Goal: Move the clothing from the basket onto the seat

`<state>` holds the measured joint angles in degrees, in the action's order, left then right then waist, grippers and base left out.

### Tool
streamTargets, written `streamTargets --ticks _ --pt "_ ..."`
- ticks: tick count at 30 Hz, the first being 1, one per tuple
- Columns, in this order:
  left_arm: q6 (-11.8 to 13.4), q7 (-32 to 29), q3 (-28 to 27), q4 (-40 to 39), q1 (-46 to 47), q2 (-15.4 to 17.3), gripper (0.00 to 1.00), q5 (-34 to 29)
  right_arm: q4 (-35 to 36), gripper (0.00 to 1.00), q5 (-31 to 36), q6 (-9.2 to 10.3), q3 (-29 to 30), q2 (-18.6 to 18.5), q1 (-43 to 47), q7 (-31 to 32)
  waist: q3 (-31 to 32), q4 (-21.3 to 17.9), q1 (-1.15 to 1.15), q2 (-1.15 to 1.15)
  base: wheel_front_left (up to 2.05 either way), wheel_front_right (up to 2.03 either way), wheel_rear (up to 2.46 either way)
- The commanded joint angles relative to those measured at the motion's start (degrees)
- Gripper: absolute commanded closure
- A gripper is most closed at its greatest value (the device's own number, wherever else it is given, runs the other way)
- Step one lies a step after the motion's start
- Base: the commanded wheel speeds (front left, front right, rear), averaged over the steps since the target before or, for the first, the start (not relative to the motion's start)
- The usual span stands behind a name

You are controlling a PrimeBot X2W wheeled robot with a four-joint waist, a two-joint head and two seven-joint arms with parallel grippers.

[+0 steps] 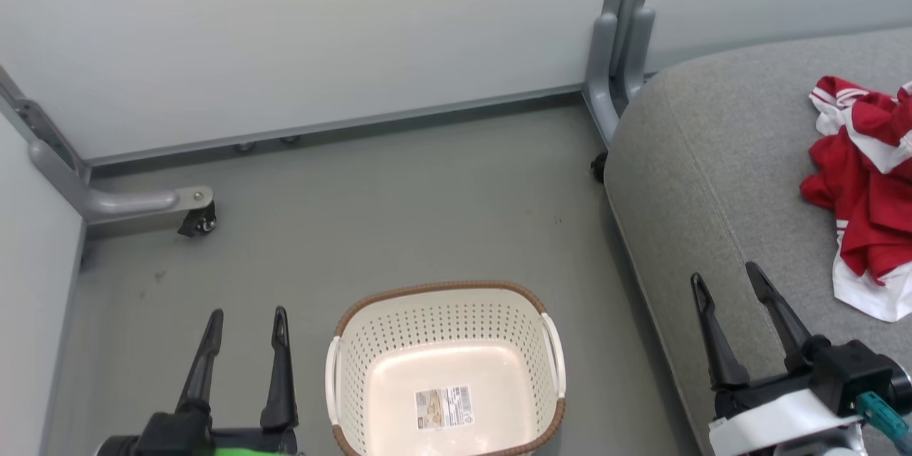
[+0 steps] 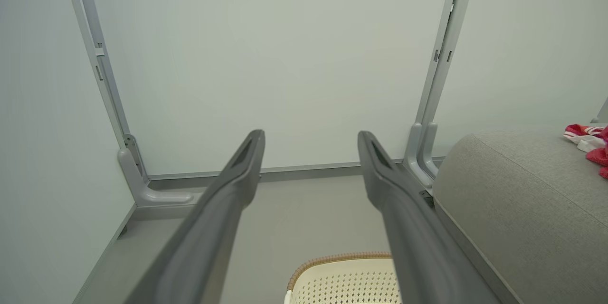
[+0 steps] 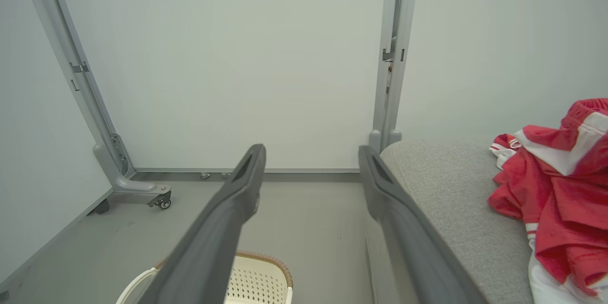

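Note:
The red and white clothing (image 1: 866,192) lies crumpled on the grey seat (image 1: 719,164) at the right; it also appears as the clothing (image 3: 555,194) on the seat (image 3: 441,185) in the right wrist view, and as a red edge of clothing (image 2: 589,142) on the seat (image 2: 522,190). The cream basket (image 1: 548,342) stands on the floor at bottom centre, holding nothing but a label on its base. My left gripper (image 1: 246,320) is open beside the basket's left. My right gripper (image 1: 727,278) is open above the seat's front edge, left of the clothing. Each wrist view shows spread fingers (image 2: 237,171) (image 3: 242,175).
Pale partition panels close off the back and left. A grey frame foot with a castor (image 1: 199,221) stands at the left, and a grey post (image 1: 620,35) rises by the seat's corner. Grey floor (image 1: 399,206) lies between the basket and the wall.

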<state>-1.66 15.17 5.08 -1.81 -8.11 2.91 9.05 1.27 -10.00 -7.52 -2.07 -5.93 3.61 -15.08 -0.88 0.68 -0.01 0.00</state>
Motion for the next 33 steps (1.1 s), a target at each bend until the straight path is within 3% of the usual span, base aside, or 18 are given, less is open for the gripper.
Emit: streamTargets --ticks 1,8,33 --pt "-0.52 -0.05 -0.29 -0.2 -1.5 0.01 0.0 -0.23 0.52 0.0 0.43 0.06 0.35 0.18 1.5 -0.13 2.42 1.28 0.01 0.0 0.0 0.0 0.0" --pt "-2.43 -0.05 -0.04 -0.67 -4.83 0.01 0.0 -2.05 1.4 0.0 1.16 0.06 0.4 0.56 5.86 -0.13 4.54 0.91 0.01 0.0 0.0 0.0 0.0" --pt "-2.41 -0.05 -0.51 0.72 -6.09 0.0 0.0 -2.61 0.77 0.0 0.94 0.06 0.02 1.21 7.54 -0.13 6.33 0.34 0.01 0.0 0.0 0.0 0.0"
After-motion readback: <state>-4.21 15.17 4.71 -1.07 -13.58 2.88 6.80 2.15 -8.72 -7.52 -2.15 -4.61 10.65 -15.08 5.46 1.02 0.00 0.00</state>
